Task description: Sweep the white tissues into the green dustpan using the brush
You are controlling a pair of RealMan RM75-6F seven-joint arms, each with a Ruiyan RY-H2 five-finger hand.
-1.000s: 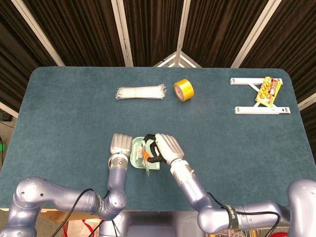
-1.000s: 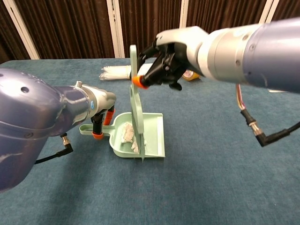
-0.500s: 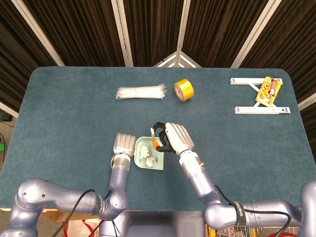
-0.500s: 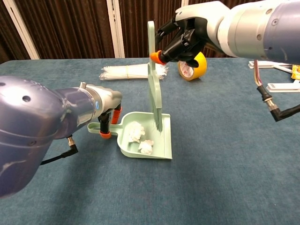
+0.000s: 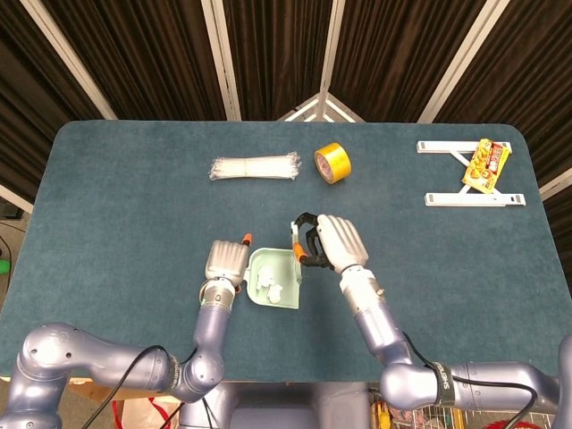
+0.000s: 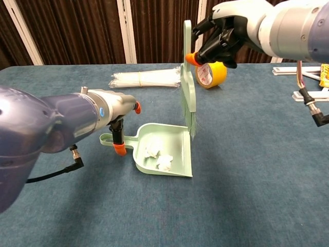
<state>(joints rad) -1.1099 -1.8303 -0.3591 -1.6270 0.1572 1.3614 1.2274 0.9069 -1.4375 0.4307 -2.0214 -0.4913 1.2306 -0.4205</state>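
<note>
The green dustpan (image 5: 288, 268) (image 6: 177, 146) lies flat on the blue table near the front edge. Two crumpled white tissues (image 5: 268, 286) (image 6: 158, 156) lie inside it. My left hand (image 5: 227, 261) (image 6: 114, 110) has let go of the dustpan's handle (image 6: 108, 138) at the pan's left end. My right hand (image 5: 336, 241) (image 6: 230, 28) holds the pale green brush (image 5: 296, 243) (image 6: 188, 95) upright by its top. The brush's bristles (image 6: 193, 126) hang just above the pan's back right corner, clear of the tissues.
A yellow tape roll (image 5: 332, 163) (image 6: 211, 74) and a bundle of white cable ties (image 5: 255, 168) (image 6: 146, 78) lie further back at the centre. A white frame (image 5: 471, 198) with a snack packet (image 5: 486, 164) sits at the far right.
My right hand has lifted the brush up out of the dustpan and carried it to the right. The dustpan with my left hand has shifted slightly right, and the tissues stay inside.
</note>
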